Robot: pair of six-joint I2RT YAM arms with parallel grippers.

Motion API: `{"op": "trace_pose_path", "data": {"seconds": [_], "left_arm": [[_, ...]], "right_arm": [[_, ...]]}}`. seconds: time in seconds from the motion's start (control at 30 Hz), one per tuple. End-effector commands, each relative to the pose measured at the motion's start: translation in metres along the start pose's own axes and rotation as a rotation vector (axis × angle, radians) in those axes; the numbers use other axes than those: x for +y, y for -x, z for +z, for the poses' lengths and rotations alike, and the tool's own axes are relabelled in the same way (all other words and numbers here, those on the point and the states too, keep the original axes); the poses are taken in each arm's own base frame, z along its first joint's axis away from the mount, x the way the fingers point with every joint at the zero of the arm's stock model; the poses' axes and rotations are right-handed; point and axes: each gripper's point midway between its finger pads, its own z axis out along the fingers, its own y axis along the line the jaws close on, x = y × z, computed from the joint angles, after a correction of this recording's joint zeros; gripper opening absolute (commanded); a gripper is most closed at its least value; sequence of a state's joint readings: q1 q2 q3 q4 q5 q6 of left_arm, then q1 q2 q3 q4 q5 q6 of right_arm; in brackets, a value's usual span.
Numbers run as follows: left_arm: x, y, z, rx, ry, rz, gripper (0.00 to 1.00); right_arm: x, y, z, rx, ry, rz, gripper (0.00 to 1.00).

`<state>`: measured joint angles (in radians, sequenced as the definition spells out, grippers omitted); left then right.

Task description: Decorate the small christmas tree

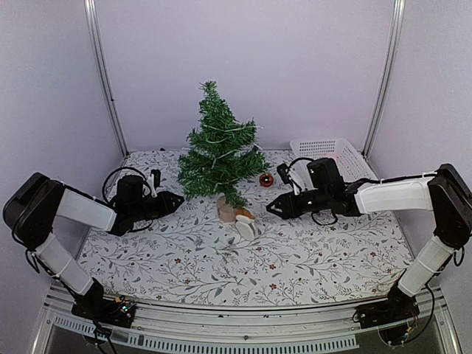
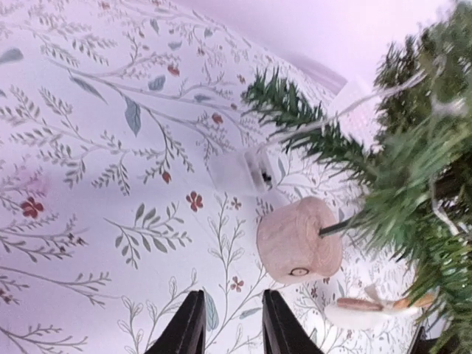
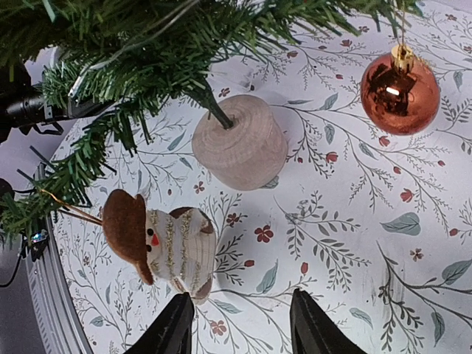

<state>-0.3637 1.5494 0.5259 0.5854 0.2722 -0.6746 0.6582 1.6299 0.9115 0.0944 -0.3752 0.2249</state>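
Small christmas tree (image 1: 220, 151) is standing centre-back on the floral cloth (image 1: 295, 258). L gripper (image 1: 177, 200) and R gripper (image 1: 271, 207) are flanking it, jaws apart, both empty, prob. lining up for more trimming. Copper bauble (image 1: 266, 179) & snowman (image 1: 245, 223) are hanging off low branches.

**A:** Entry: type of place?

**B:** Robotics lab test cell. Evidence: left arm (image 1: 85, 209) and right arm (image 1: 391, 195) bolted to a metal rail (image 1: 236, 324); aluminium posts (image 1: 103, 74); plain pale walls (image 1: 295, 66).

**A:** Anything domestic?

**B:** One floral tablecloth (image 1: 221, 258). The boards (image 1: 122, 306) at the arm bases look like bare electronics, though they are too small to be sure.
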Motion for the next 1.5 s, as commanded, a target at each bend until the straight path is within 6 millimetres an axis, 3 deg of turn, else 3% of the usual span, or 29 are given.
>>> {"op": "trace_pose_path", "data": {"seconds": [0.0,0.47,0.97,1.47], "left_arm": [[-0.023,-0.014,0.012,0.012,-0.122,-0.012,0.28],[-0.051,-0.036,0.058,0.048,-0.197,-0.019,0.22],[-0.058,-0.039,0.098,0.056,-0.245,-0.034,0.21],[-0.072,-0.066,0.1,0.119,-0.32,-0.035,0.11]], "right_arm": [[-0.008,0.008,0.006,-0.078,-0.006,0.081,0.42],[-0.034,0.015,0.06,-0.211,0.029,0.259,0.2],[-0.029,0.006,0.107,-0.175,0.117,0.285,0.15],[-0.026,0.006,0.134,-0.17,0.2,0.311,0.14]]}}
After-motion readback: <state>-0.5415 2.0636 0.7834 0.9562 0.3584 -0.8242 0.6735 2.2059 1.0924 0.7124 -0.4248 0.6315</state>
